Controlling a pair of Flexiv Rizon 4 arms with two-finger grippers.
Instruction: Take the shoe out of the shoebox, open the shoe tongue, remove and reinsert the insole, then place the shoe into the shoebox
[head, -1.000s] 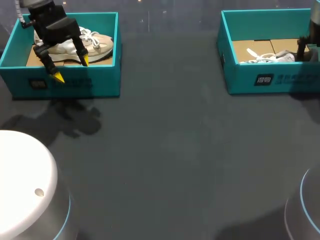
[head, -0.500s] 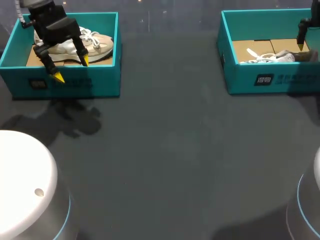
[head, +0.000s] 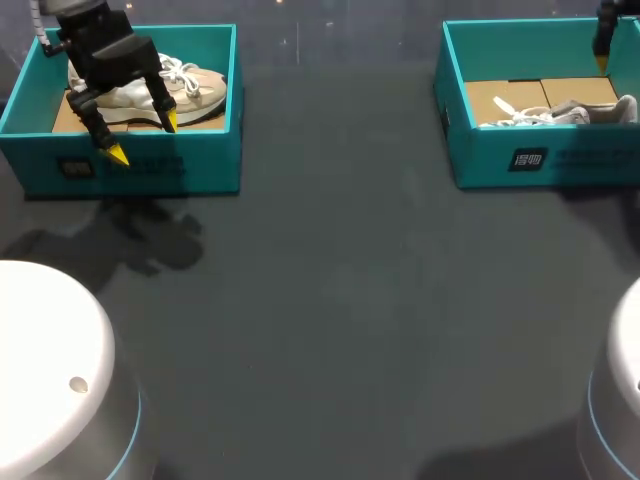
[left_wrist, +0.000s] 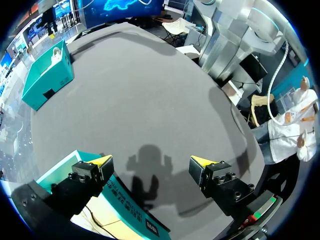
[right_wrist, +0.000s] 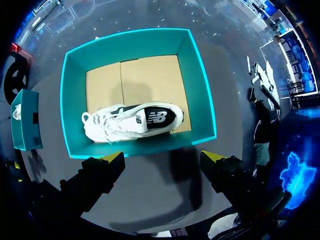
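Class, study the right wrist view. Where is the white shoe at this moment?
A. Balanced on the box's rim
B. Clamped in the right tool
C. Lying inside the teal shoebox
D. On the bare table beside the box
C: the white shoe lies on the cardboard floor of the teal shoebox, and the right tool is open and apart from it, holding nothing.

right shoebox (head: 600, 160), upper right of head view: white print (head: 527, 159) on front wall (too small to read) | left shoebox (head: 200, 165), upper left: dark label (head: 77, 168), illegible | white shoe (right_wrist: 115, 125), right wrist view: side logo (right_wrist: 156, 118), letters "NB"
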